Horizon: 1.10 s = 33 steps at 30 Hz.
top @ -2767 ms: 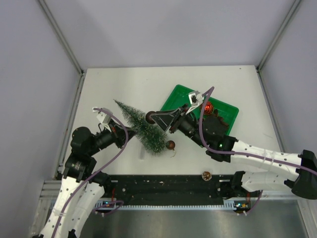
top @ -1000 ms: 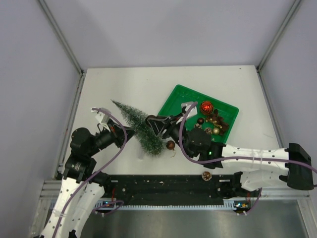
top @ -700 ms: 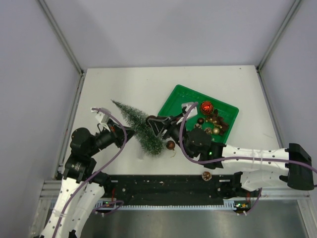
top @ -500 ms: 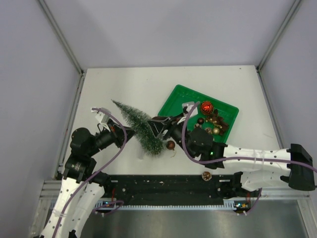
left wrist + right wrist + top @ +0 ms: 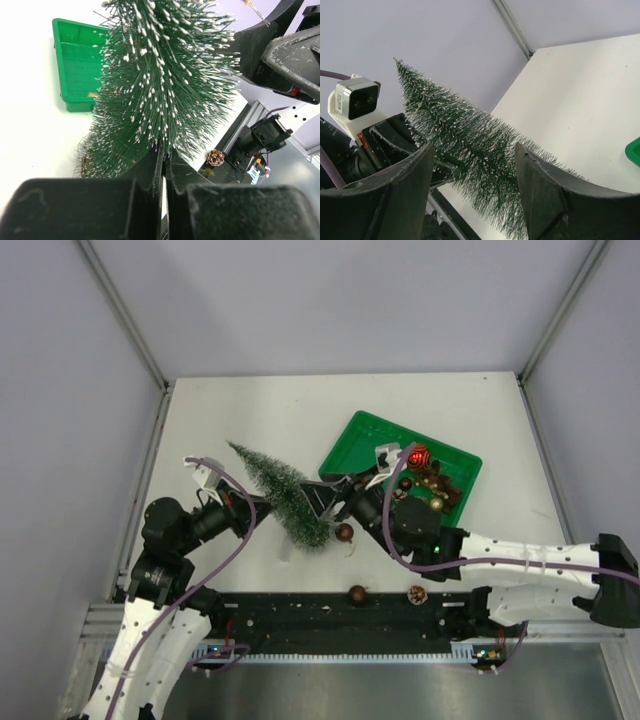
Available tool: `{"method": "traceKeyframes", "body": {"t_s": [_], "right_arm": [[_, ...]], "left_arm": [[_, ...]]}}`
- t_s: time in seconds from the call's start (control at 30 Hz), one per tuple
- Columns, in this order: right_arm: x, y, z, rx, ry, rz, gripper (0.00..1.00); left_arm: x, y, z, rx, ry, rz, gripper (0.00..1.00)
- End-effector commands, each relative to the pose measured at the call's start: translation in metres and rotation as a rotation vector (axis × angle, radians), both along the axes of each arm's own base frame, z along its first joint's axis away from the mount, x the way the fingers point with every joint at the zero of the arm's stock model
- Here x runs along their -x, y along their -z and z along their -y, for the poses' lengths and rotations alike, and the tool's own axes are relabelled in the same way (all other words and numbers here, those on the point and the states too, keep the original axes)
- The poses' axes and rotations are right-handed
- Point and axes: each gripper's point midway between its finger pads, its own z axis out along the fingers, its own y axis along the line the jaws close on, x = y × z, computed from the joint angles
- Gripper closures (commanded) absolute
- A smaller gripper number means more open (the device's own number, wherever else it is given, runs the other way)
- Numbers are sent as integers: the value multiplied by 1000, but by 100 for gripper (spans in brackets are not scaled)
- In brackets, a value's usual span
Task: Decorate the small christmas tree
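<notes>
L gripper (image 5: pixel 162 165) is pressed shut, fingers flat against each other w/ barely a slit btwn them, and the small christmas tree (image 5: pixel 165 75) sprouts right out of that pinch. It has the tree by the bristles about midway along its side, though the trunk itself is buried in green and can't be made out. From the top cam the tree sits tilted over the white table (image 5: pixel 260 410), left of centre, w/ its tip pointing up-left toward the far side and its wide end down toward the arms. Frosted bristle tips show clearly, white specks all over. R gripper (image 5: pixel 322 496) is right beside the tree's lower right flank. Its fingers (image 5: pixel 385 200) are spread part way, one each side of the wrist view, and the tree slants across btwn them. No grip there, and whether a finger brushes the bristles can't be told. Just right of the R gripper is the green tray (image 5: pixel 352 435), angled on the table, w/ a red ball (image 5: pixel 418 455) and a cluster of gold and dark baubles bunched in its right half. A brown ball (image 5: pixel 344 532) lies on the table just beside the tree's wide end. Down on the black rail at the near edge sit a second brown ball (image 5: pixel 357 593) and, near it to the right, a pinecone (image 5: pixel 417 594).
</notes>
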Motion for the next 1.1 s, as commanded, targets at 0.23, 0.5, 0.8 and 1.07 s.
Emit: {"method": "traceKeyframes", "body": {"t_s": [0.23,0.5,0.8,1.07], "right_arm": [[-57,38,89,201,347,-231,39],[-104,152,219,421,695,-594,40],[-137,226,235,566,716,-784,40],[-166,259,227,562,710,-822,46]], "left_arm": [[-1,-13,1,17,6,70,100],[-4,-11,0,-4,-2,63,100],[-7,-10,0,-14,0,56,100],[-8,-12,-2,-27,-10,55,100]]}}
